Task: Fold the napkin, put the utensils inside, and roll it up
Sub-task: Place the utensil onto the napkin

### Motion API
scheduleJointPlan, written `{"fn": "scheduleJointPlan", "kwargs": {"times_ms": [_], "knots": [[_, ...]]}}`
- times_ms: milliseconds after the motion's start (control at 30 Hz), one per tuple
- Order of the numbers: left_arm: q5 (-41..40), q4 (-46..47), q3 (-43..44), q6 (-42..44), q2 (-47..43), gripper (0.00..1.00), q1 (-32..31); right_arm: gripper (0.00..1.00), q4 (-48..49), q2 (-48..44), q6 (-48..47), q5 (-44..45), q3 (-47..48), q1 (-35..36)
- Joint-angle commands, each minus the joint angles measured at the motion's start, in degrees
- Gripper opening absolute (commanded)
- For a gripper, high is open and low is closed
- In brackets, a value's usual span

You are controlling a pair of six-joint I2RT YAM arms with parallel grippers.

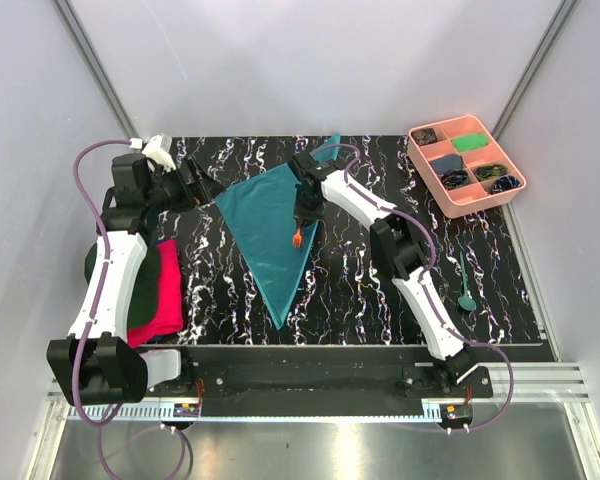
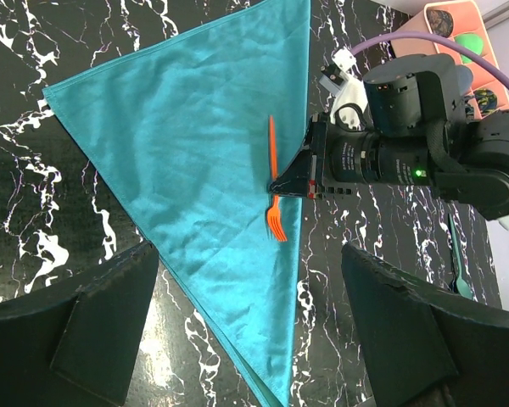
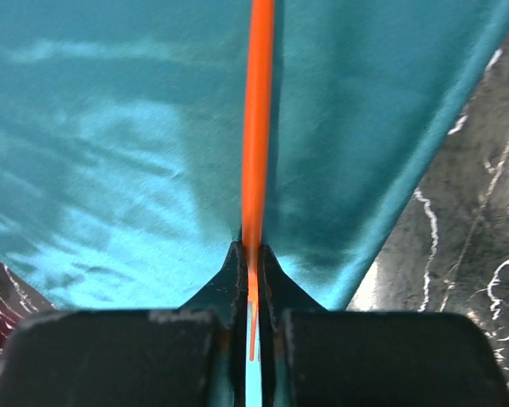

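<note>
The teal napkin (image 1: 270,225) lies folded into a triangle on the black marbled table; it also shows in the left wrist view (image 2: 195,161) and the right wrist view (image 3: 110,153). My right gripper (image 1: 302,215) is shut on the orange fork (image 1: 297,238), holding it over the napkin's right edge. The fork shows in the left wrist view (image 2: 273,182) with prongs pointing toward the near edge, and in the right wrist view (image 3: 256,119) pinched between the fingertips (image 3: 229,280). My left gripper (image 1: 202,192) is open and empty by the napkin's left corner. The teal spoon (image 1: 464,285) lies at the right.
A pink tray (image 1: 420,170) with several compartments of small items stands at the back right. A bright pink-red cloth (image 1: 160,290) and a dark green cap (image 1: 148,270) lie at the left under my left arm.
</note>
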Motion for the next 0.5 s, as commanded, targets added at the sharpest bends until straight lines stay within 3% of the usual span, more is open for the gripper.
{"fn": "scheduleJointPlan", "kwargs": {"times_ms": [0, 67, 100, 133, 200, 333, 433, 467], "knots": [[1.7, 3.2, -0.5, -0.5, -1.3, 0.91, -0.1, 0.03, -1.4, 1.2, 0.5, 1.5, 3.3, -1.1], [1.6, 3.2, -0.5, -0.4, -1.3, 0.91, -0.1, 0.17, -1.4, 1.1, -0.5, 0.6, 3.9, -1.1], [1.7, 3.3, -0.5, -0.4, -1.3, 0.91, -0.1, 0.32, -1.3, 0.8, -1.1, 0.3, 4.1, -1.1], [1.6, 3.3, -0.5, -0.5, -1.3, 0.91, 0.0, 0.41, -1.4, -0.1, -1.9, -0.8, 4.4, -1.1], [1.6, 3.2, -0.5, -0.4, -1.4, 0.91, 0.0, 0.53, -1.5, -2.0, -5.4, -1.6, 4.6, -1.1], [1.4, 3.2, -0.6, -0.3, -1.7, 0.91, -0.1, 0.61, -2.4, -13.5, -11.4, 0.2, -1.4, -2.6], [1.3, 3.3, -0.7, -0.3, -1.8, 0.91, 0.0, 0.65, -2.3, -25.4, -14.2, 5.5, -14.0, -6.0], [1.3, 3.3, -0.7, -0.3, -1.7, 0.92, 0.0, 0.66, -2.3, -28.4, -13.9, 6.7, -22.2, -7.8]]}}
